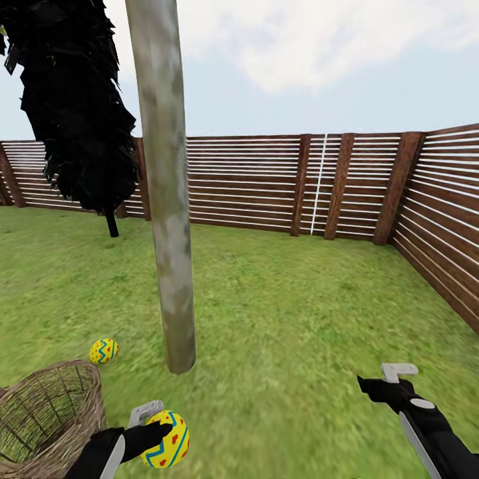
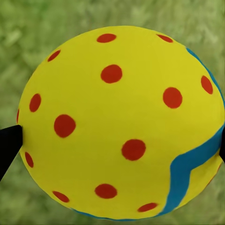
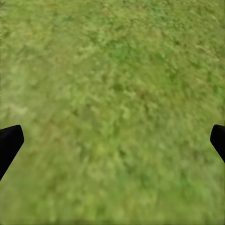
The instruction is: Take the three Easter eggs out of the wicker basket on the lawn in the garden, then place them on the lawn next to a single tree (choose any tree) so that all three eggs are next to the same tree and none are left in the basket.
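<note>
Lawn [image 1: 299, 319], egg [image 1: 104, 350], basket [image 1: 46, 412], tree [image 1: 166, 199]

My left claw [image 1: 156, 426] is black, with a pale grey angular bracket above it and a grey strip running down the black arm behind. My right claw [image 1: 379, 386] is built the same: black body, a light grey L-shaped piece on top, a grey oval patch and a long grey stripe along the forearm. My fingertips [image 3: 9, 143] are plain black.

A fenced garden: grass lawn [image 1: 299, 319], slatted wooden fence [image 1: 253, 183], tree [image 1: 166, 199].
</note>
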